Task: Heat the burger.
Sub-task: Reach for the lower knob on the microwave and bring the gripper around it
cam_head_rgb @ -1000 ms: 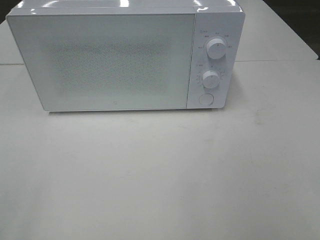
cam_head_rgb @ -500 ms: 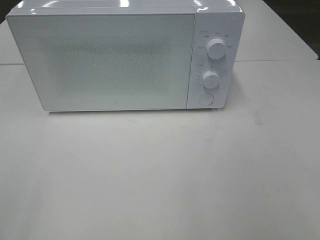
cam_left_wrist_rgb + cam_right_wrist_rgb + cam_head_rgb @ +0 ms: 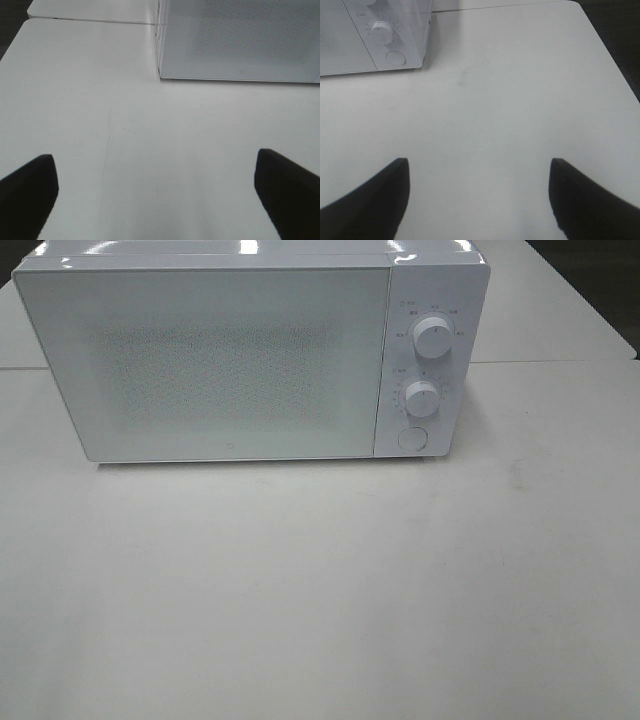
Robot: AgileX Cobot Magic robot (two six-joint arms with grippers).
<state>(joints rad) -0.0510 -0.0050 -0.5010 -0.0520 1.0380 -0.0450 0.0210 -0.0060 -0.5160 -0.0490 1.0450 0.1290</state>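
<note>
White microwave [image 3: 220,360], door closed, stands at the rear of the white table [image 3: 320,590], with two dials [image 3: 432,337] above a round button [image 3: 411,439] on its right panel. The left gripper [image 3: 155,157] and right gripper [image 3: 478,162] hover above the tabletop, fingers spread wide, grasping nothing. Where the burger is cannot be told from these views.

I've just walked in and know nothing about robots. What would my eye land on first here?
A big white microwave stands at the back of the pale table, door shut, with an upper knob, a lower knob and a round button down the right of its front. Nearer the cameras, the left gripper and the right gripper show dark fingertips set wide apart over the tabletop, holding nothing.
</note>
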